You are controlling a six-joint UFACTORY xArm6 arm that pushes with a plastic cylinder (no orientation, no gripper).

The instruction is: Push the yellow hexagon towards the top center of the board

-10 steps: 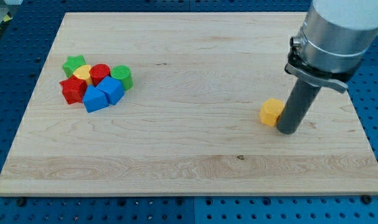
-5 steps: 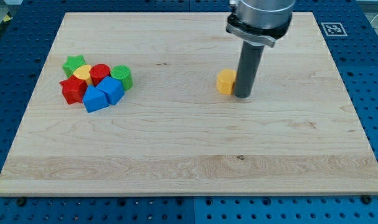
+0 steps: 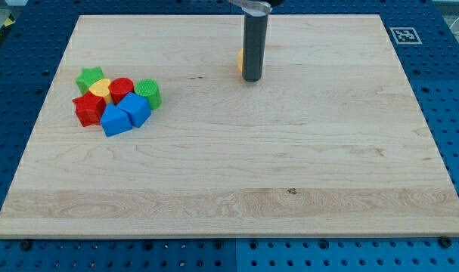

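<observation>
The yellow hexagon (image 3: 241, 60) lies near the board's top centre, almost wholly hidden behind the dark rod; only a thin orange-yellow sliver shows at the rod's left edge. My tip (image 3: 251, 78) rests on the board, touching the hexagon from the view's lower right. The wooden board (image 3: 229, 174) fills most of the view.
A tight cluster sits at the board's left: a green star (image 3: 89, 77), a yellow block (image 3: 100, 89), a red cylinder (image 3: 121, 88), a green cylinder (image 3: 148, 91), a red block (image 3: 88, 109) and two blue blocks (image 3: 125, 114). A small marker tag (image 3: 405, 35) lies at the top right corner.
The rod has swept from the board's right side up and to the left, pushing the yellow hexagon from the right middle to near the top centre. The cluster has not moved.
</observation>
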